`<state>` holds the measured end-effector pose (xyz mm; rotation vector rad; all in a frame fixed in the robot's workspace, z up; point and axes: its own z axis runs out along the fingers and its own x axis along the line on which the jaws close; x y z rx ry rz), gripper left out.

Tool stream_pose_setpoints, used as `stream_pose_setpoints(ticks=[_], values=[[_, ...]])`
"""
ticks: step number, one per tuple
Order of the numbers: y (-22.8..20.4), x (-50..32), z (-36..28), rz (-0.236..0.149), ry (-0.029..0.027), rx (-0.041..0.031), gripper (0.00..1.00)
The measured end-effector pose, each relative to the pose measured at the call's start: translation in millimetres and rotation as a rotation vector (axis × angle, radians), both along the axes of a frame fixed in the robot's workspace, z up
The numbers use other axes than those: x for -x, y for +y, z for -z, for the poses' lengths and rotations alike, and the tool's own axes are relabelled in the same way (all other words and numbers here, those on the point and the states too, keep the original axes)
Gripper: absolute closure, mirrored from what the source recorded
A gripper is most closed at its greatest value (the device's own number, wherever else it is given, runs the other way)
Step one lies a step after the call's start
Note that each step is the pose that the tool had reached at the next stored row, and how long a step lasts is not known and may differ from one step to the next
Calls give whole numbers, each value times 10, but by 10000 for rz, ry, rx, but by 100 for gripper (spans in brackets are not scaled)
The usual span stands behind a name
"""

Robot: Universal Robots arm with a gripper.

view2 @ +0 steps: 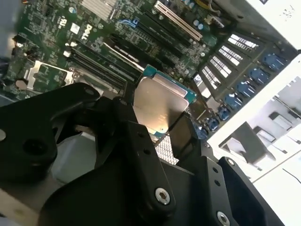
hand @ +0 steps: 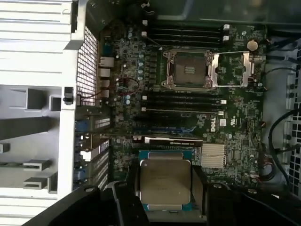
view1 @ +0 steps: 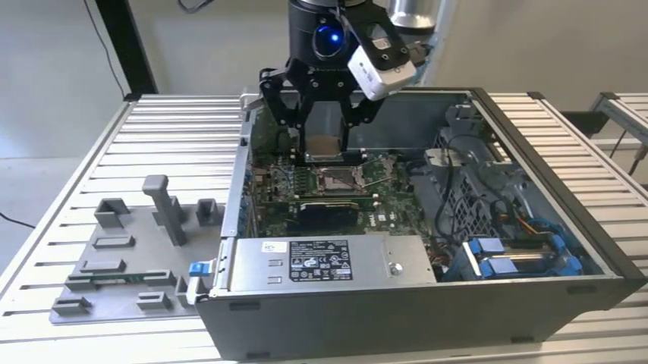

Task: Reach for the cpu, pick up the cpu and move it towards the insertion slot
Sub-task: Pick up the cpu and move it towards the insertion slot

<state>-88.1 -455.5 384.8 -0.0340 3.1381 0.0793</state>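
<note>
Tool [view1: 326, 148] upright, gripping cpu [hand: 165, 181] above insertion slot [hand: 188, 70]

cpu [hand: 165, 181]: silver-topped square, held aloft | insertion slot [hand: 187, 70]: open silver frame, dark centre, apart

My bench [view1: 81, 159] is a table of pale ribbed metal slats, running across the exterior view from the left edge to the lower right. Behind it, in the upper left of the frame, stands a plain light wall [view1: 51, 45] with a dark upright post [view1: 130, 45] and a thin black cable hanging beside it. At the far left the floor [view1: 15, 189] shows grey. The light is even and soft, with no hard shadows.
</note>
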Motion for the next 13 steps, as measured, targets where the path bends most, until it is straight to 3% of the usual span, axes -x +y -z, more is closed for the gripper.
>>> stream_pose_setpoints(ticks=[6,13], values=[[0,-235,3,0,-1,3,100],[3,-415,4,0,-1,15,100]])
